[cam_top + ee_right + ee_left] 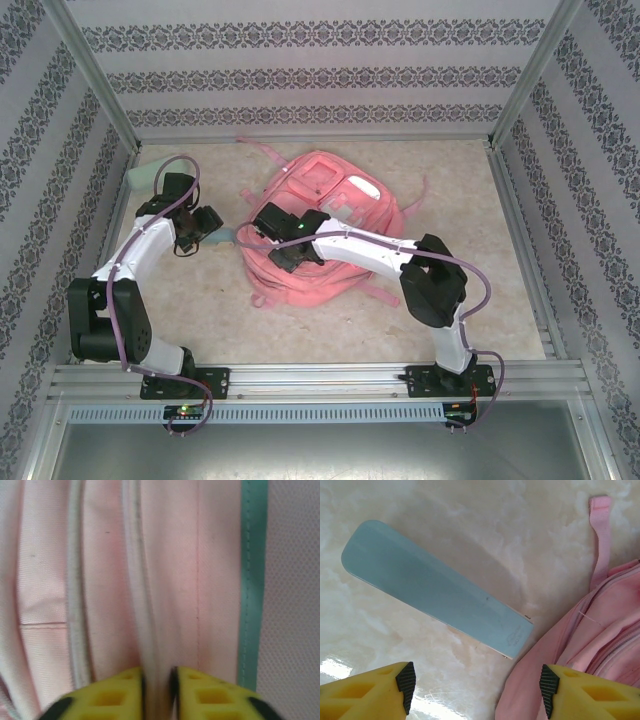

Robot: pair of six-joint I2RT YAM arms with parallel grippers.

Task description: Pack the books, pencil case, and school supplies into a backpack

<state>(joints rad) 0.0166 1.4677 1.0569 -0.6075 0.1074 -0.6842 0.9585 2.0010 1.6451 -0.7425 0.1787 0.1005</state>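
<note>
Pink backpack mid-table, mint pencil case just beside it, its tiny printed mark unreadable, cream marbled table, striped patterned walls, left gripper jaws apart above the case, right gripper pinching a backpack seam.

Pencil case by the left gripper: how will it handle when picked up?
Probably rigid: the pencil case has straight edges and a flat top. Likely slippery, given that smooth finish. Lying flat on the table, it shouldn't roll.
</note>
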